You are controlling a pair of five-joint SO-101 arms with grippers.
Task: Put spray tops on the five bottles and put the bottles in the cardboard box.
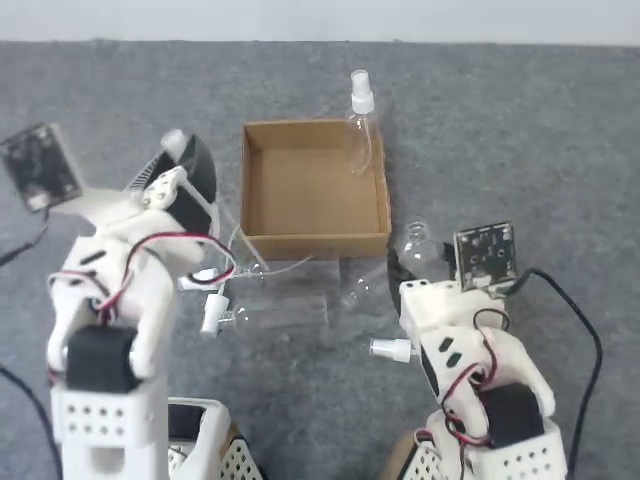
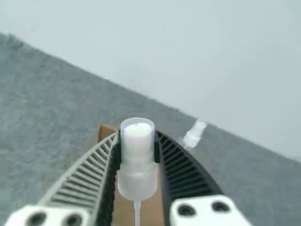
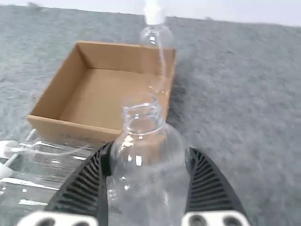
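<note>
Surface: grey, carpet-like mat (image 1: 520, 130) runs under both arms and out past each gripper on every side.
Room: a plain pale wall (image 2: 197, 47) rises where the mat ends, well beyond the left gripper.
Cardboard box: the cardboard box (image 1: 300, 195) sits open-topped with its brown floor showing, ahead of both grippers and between them; neither gripper touches it.
Left gripper: the left gripper (image 2: 137, 140) is raised above the mat near the box's side, fingers pinching a white spray top (image 2: 137, 167) by its collar, dip tube hanging below.
Right gripper: the right gripper (image 3: 149, 155) is low near the box's front corner, fingers clamped around a clear bottle (image 3: 146, 197), neck open and pointing toward the box.
Standing bottle: a capped bottle (image 1: 360, 135) stands leaning inside the box's far right corner, well ahead of the right gripper.
Lying bottles: clear bottles (image 1: 290, 312) lie on the mat just in front of the box, between the two grippers; I cannot tell how many.
Second spray top: a second spray top (image 1: 390, 350) lies on the mat against the right arm, behind its gripper.
</note>
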